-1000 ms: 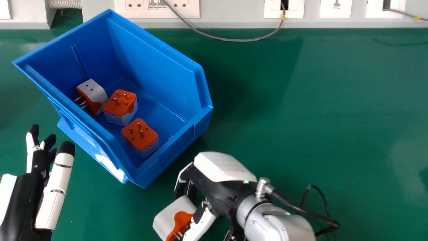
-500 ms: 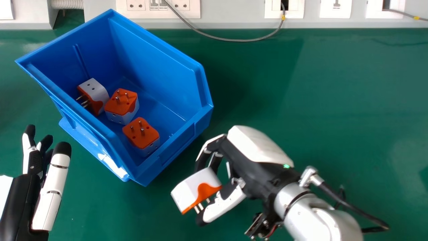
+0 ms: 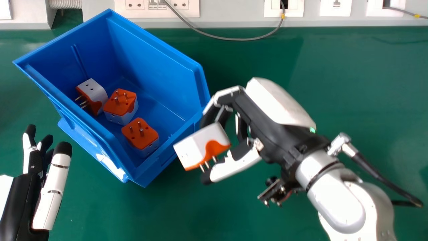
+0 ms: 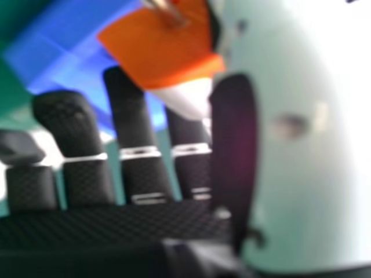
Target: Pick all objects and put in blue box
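Background: a grey trunking with sockets (image 3: 227,22) is set along twelve o'clock, with a grey cable (image 3: 234,39) looped from it.
Surface: green (image 3: 334,83), with the blue box (image 3: 153,50) placed towards ten o'clock.
Held adapter: white and orange (image 3: 197,147), held aloft at the box's four o'clock, pins pointed to five; its near corner is seen overlapping the box wall, but contact cannot be told.
Right hand: fingers curled round the held adapter, which is gripped against the thumb; the palm (image 3: 274,134) is placed at three o'clock from it.
Boxed adapters: three are contained; from the middle one (image 3: 120,103), one (image 3: 95,92) is seen at ten o'clock, another (image 3: 139,134) at five.
Left hand (image 3: 20,197): fingers extended, held between seven and eight o'clock from the box.
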`<state>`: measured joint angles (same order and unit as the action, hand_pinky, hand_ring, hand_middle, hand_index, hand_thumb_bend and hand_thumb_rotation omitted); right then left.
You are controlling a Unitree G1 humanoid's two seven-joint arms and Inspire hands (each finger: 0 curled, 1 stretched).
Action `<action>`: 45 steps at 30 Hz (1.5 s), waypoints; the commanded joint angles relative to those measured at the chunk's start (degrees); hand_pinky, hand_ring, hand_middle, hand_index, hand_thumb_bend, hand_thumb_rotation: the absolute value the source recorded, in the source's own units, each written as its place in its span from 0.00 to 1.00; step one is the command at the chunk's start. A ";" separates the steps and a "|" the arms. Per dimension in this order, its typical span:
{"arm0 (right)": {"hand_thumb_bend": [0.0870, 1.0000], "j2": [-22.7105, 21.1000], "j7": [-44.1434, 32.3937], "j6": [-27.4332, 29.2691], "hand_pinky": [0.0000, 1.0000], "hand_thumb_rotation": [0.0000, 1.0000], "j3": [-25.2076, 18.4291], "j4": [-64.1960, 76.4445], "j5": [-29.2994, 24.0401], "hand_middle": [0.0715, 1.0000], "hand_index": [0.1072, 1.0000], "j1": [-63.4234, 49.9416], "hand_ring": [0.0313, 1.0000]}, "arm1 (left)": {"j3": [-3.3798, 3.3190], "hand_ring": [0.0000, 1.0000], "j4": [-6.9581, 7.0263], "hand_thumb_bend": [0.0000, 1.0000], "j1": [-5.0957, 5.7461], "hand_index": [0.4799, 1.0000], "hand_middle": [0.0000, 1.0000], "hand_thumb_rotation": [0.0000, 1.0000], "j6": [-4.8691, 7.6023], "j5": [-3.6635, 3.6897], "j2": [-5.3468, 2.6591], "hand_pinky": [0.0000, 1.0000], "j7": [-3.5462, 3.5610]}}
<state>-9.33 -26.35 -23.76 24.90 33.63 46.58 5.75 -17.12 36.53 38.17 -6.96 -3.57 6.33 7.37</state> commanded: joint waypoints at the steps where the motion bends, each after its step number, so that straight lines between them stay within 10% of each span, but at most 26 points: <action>1: 0.46 1.14 1.92 2.18 0.09 0.00 -0.90 0.26 -0.96 0.39 0.42 3.49 0.12 | 0.07 0.97 0.34 0.45 0.02 1.00 0.99 0.98 1.26 -0.62 0.38 0.90 -0.36; 13: 0.47 7.24 10.25 7.08 0.06 0.00 0.69 -18.94 -3.99 0.38 0.43 19.80 0.08 | 0.46 0.96 -0.68 0.46 -0.30 1.00 0.99 0.98 1.91 -1.34 0.27 0.89 -0.59; 30: 0.45 19.72 20.53 6.17 0.04 0.07 4.26 -53.55 -3.94 0.25 0.42 43.56 0.06 | 1.99 0.96 0.14 0.44 2.43 1.00 0.98 0.99 3.71 -2.13 -1.15 0.90 -1.72; 42: 0.44 25.12 30.50 16.60 0.19 0.12 6.02 -87.85 -8.88 0.37 0.42 59.46 0.26 | 2.84 0.96 0.85 0.44 3.48 1.00 0.98 0.99 3.83 -2.27 -1.68 0.90 -2.15; 45: 0.45 26.10 31.84 18.05 0.10 0.12 6.20 -93.44 -9.75 0.23 0.42 62.04 0.15 | 3.04 0.96 1.26 0.43 4.02 1.00 0.98 0.99 4.02 -2.14 -1.88 0.90 -2.18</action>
<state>9.33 4.48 -5.77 31.33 -57.19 37.81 63.86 -14.27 35.91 41.69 -4.24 -5.69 4.86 5.57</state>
